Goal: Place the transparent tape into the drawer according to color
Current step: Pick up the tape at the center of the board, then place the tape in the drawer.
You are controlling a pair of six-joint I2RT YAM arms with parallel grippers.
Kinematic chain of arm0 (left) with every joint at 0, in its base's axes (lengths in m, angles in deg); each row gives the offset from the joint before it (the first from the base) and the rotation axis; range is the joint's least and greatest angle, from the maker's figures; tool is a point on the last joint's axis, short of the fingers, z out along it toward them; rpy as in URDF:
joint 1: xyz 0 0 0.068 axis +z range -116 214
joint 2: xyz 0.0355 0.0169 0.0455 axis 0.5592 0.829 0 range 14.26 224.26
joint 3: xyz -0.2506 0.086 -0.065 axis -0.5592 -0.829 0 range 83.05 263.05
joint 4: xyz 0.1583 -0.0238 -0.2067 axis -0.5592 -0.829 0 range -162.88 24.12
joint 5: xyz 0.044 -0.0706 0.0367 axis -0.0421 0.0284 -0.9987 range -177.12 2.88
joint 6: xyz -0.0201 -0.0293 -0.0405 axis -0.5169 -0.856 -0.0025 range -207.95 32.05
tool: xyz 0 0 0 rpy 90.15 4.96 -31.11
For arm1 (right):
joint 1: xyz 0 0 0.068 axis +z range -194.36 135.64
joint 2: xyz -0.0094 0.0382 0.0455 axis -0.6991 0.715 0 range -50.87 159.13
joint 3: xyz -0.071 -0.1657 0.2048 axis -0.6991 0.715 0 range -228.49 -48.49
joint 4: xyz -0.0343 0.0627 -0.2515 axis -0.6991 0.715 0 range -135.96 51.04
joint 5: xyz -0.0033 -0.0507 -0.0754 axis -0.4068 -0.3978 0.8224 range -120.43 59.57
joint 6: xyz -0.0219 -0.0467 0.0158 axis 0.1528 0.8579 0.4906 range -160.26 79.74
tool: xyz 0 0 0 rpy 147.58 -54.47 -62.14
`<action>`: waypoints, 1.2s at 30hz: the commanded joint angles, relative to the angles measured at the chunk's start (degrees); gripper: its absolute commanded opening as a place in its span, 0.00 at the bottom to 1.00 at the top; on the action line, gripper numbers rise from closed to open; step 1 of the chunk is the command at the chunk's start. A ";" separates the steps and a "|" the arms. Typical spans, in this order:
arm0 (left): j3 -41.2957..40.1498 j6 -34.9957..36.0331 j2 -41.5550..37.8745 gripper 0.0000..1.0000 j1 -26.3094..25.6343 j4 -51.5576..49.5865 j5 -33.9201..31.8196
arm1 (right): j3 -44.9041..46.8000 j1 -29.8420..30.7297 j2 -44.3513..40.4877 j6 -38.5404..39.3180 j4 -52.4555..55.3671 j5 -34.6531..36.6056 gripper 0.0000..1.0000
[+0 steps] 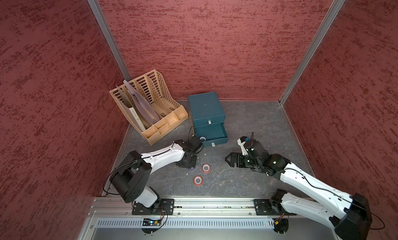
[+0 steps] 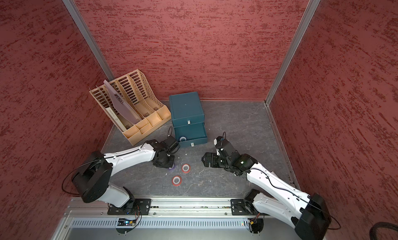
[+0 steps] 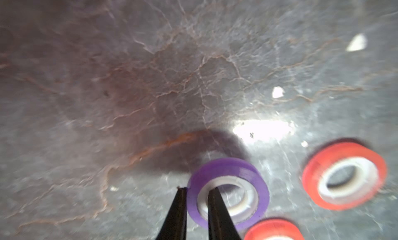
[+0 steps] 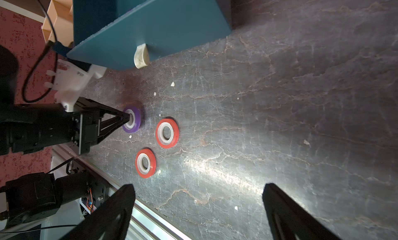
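- left gripper (image 3: pixel 195 191) pinches purple roll (image 3: pixel 226 168), one finger in core
- red roll (image 4: pixel 167 132) just beside, another red roll (image 4: pixel 145 162) near
- right gripper (image 4: pixel 198 189) wide, empty
- open drawer (image 1: pixel 215 131) nearby

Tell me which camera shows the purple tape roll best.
The left wrist view: the purple tape roll sits large and close, with the left end effector pinching its wall. The right wrist view shows the roll smaller; both top views show only a purple sliver beneath that end effector.
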 commanded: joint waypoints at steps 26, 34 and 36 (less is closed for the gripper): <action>28.31 17.81 3.45 0.00 -10.34 14.12 -15.04 | 1.50 -1.39 -5.03 -0.80 0.97 2.35 0.99; 29.94 20.76 9.93 0.00 -9.37 19.66 -17.01 | 1.46 -1.48 -6.78 -1.26 2.45 3.14 0.99; 29.74 20.88 10.48 0.00 -9.13 20.18 -17.32 | 1.54 -1.50 -7.05 -1.42 2.62 3.32 0.98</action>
